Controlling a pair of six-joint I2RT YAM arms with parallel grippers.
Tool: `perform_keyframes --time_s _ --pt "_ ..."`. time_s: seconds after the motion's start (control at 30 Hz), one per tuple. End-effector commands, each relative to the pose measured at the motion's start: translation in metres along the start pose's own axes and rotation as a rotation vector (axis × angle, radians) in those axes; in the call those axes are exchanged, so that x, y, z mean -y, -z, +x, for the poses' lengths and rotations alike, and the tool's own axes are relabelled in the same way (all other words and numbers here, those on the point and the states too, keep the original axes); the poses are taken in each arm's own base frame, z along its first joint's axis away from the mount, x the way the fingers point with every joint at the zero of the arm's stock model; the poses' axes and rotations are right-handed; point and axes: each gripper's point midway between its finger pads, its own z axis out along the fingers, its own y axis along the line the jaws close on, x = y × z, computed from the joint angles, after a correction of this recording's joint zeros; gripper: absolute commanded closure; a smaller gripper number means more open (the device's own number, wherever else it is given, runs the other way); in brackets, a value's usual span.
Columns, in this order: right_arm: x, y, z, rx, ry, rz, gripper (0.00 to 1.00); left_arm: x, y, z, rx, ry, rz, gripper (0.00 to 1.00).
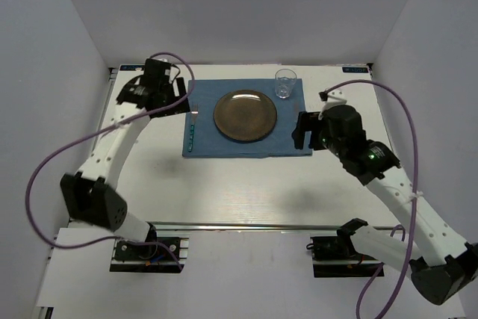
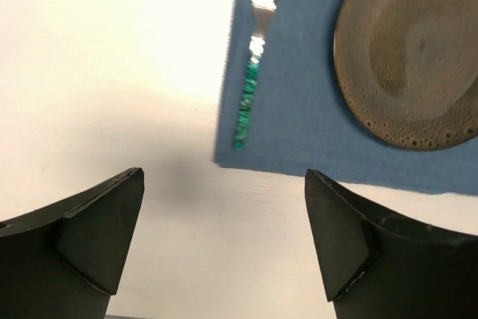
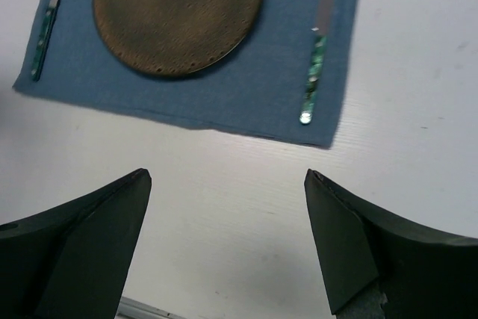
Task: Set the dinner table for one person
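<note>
The white dinner table (image 1: 246,184) carries a blue placemat (image 1: 246,147). A brown plate (image 1: 245,115) lies at the placemat's middle. A green-handled fork (image 1: 193,131) lies on its left edge and also shows in the left wrist view (image 2: 248,95). A green-handled knife (image 3: 314,72) lies on the mat's right side; in the top view my right gripper hides it. A clear glass (image 1: 284,84) stands at the mat's far right corner. My left gripper (image 1: 179,98) is open and empty above the table by the mat's left edge (image 2: 224,173). My right gripper (image 1: 302,131) is open and empty over the mat's right edge (image 3: 228,173).
White walls close in the table on the left, right and far sides. A metal rail (image 1: 246,225) runs along the near edge, with the arm bases behind it. Purple cables loop from both arms.
</note>
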Motion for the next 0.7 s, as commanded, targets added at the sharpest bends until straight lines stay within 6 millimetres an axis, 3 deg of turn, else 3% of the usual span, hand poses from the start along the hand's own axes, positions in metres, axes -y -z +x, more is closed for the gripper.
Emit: perform_keyframes --time_s 0.0,0.03,0.2,0.37,0.53,0.67 --pt "0.034 0.032 -0.016 0.042 0.028 0.176 0.11 -0.034 0.034 -0.004 0.107 0.047 -0.114 0.02" --pt "0.036 0.040 -0.019 0.043 0.026 0.189 0.11 -0.039 0.053 -0.009 0.162 0.060 -0.112 0.02" --pt "0.052 0.078 -0.039 0.107 -0.003 0.274 0.11 -0.056 0.101 -0.012 0.261 0.117 -0.128 0.02" --pt "0.065 0.121 -0.051 0.145 -0.010 0.322 0.11 -0.082 0.148 0.006 0.347 0.184 -0.161 0.02" --pt "0.076 0.158 -0.057 0.176 -0.009 0.359 0.11 -0.101 0.175 0.035 0.362 0.200 -0.171 0.02" --pt "0.074 0.172 -0.054 0.198 -0.018 0.319 0.11 -0.110 0.189 0.053 0.349 0.198 -0.175 0.02"
